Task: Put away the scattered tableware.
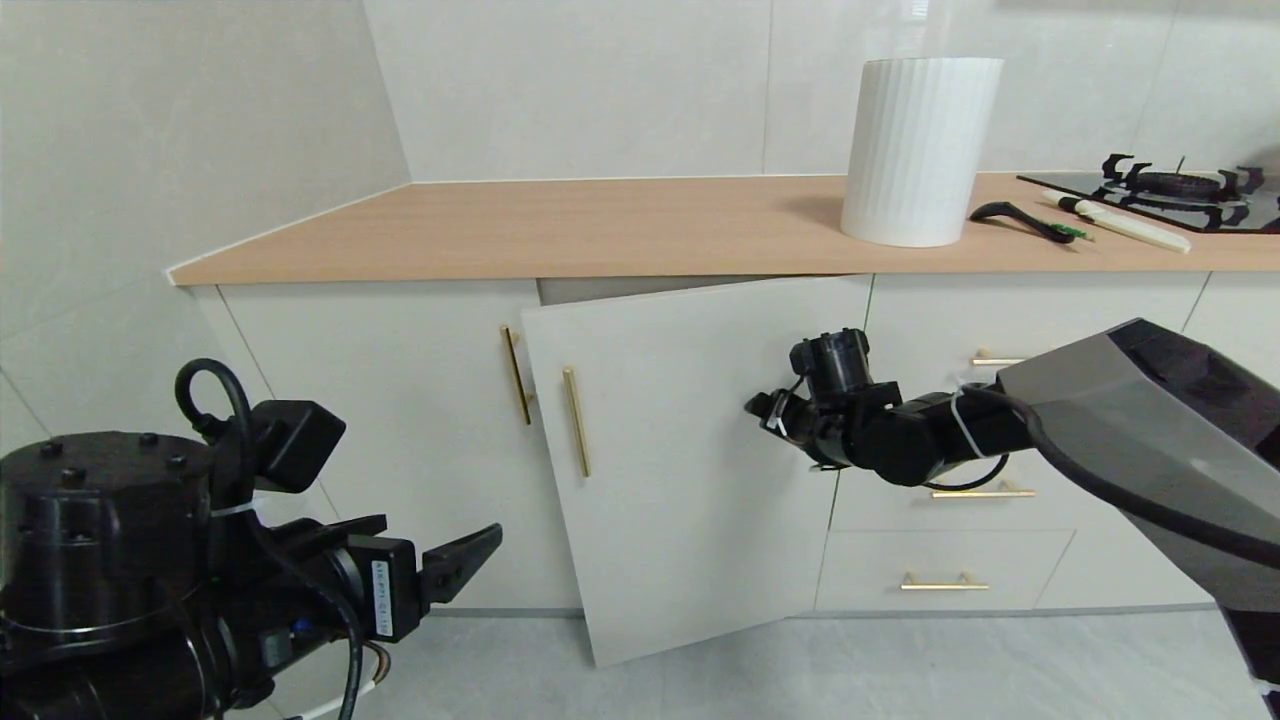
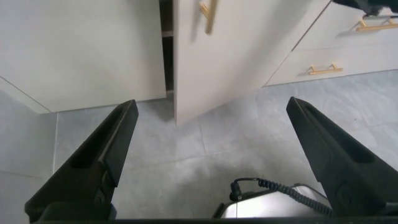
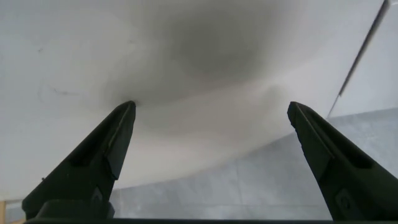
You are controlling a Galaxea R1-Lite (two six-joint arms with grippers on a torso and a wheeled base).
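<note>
1. On the light wooden countertop (image 1: 600,225), toward its right end, a black curved-handled utensil (image 1: 1015,218) and a long cream-coloured utensil (image 1: 1125,224) lie side by side. They sit between a tall white ribbed container (image 1: 920,150) and a black gas hob (image 1: 1170,188). The cream piece appears to touch the hob's edge, though it is too small in the head view to be sure.
2. Below the counter, a pale grey cabinet door (image 1: 690,470) with a slim brass bar handle (image 1: 575,420) stands ajar.
3. Close against that door's face, the right gripper (image 3: 211,109) has its fingers spread wide, with nothing between them.
4. Low on the left, well apart from the door, the left gripper (image 2: 210,109) hangs over the grey tiled floor (image 2: 186,155), likewise wide apart and empty.
5. Right of the door are pale drawers (image 1: 940,565) with brass pulls.
</note>
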